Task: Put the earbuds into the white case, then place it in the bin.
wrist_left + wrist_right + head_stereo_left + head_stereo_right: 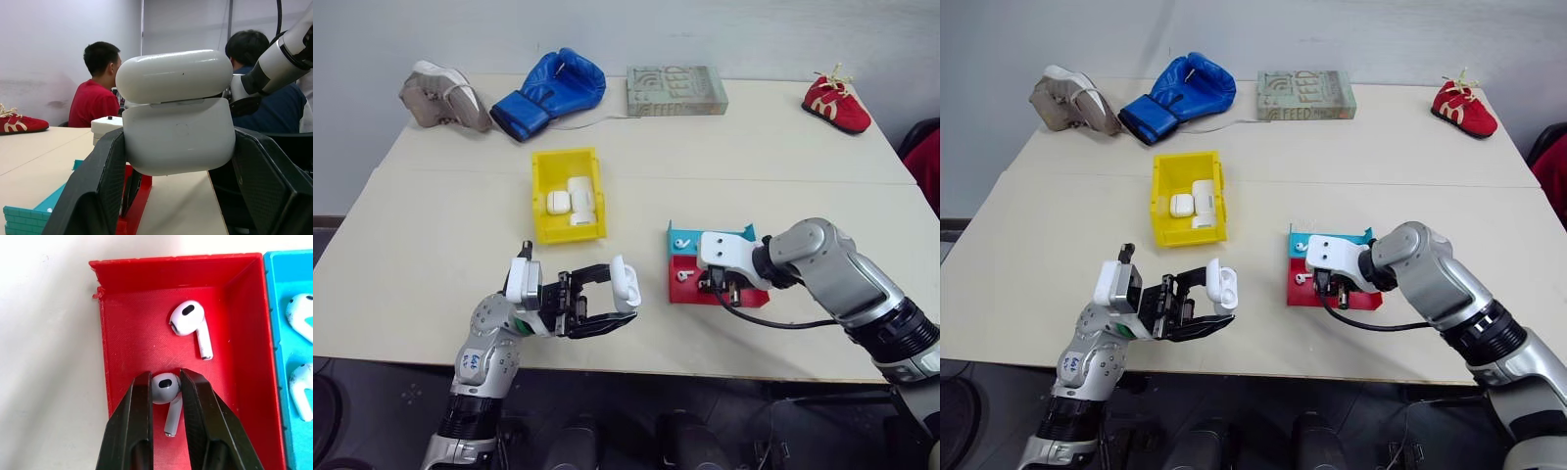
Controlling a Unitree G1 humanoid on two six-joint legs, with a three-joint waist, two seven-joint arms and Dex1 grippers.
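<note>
My left gripper (621, 297) hovers over the table's near edge, shut on the white case (626, 280). The case lid (173, 76) stands open above its body (178, 134). My right gripper (165, 382) reaches down into the red half of the tray (127, 347), its two black fingers closed on the head of one earbud (164, 387). A second earbud (188, 319) lies loose in the same red half. Two more earbuds (301, 308) lie in the blue half (279, 284). The yellow bin (540, 171) sits at mid-table, behind the left gripper.
Inside the bin lie a small white case (558, 203) and a taller white box (580, 198). Along the table's far side are a grey shoe (442, 96), a blue boxing glove (553, 93), a grey-green box (675, 90) and a red shoe (835, 103). Two people (100, 88) sit beyond the table.
</note>
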